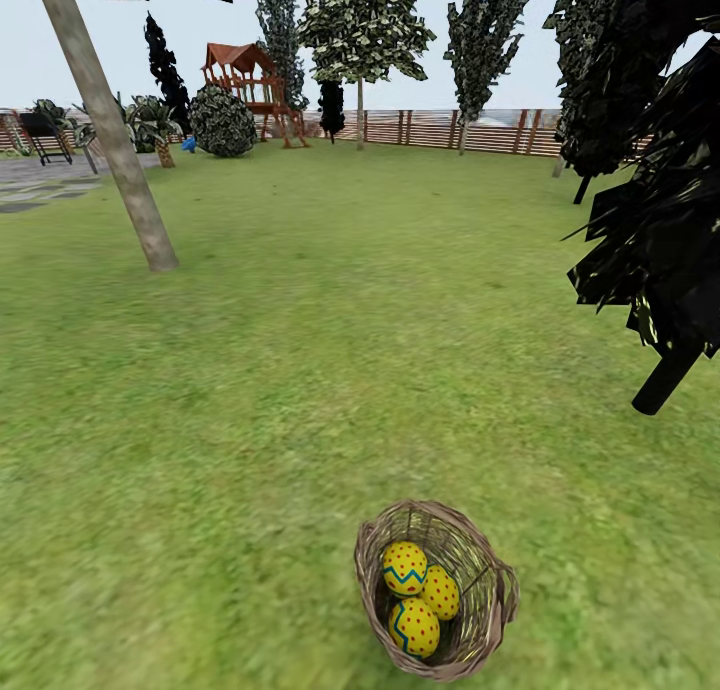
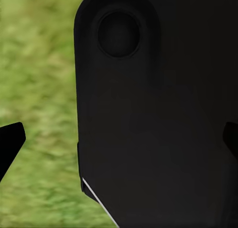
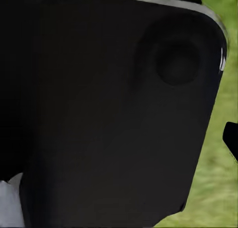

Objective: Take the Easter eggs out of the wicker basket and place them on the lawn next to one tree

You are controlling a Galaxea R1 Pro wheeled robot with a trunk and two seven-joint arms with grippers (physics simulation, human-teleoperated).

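A black body panel [image 2: 158, 114] is seen pressed close before the left pincer [image 2: 119, 139], whose two dark fingertips [image 2: 11, 143] are spread far apart at either side, blurred lawn [image 2: 39, 89] lying beyond them. A like panel [image 3: 109, 114] is seen before the right pincer; one fingertip [image 3: 231, 139] shows, so its state cannot be told. In the head view, the wicker basket [image 1: 490, 590] is found on the grass with three Easter eggs [image 1: 404, 568] touching inside it. The leaning tree [image 1: 110, 130] stands well apart, before the fence [image 1: 440, 130] and playset [image 1: 250, 85].
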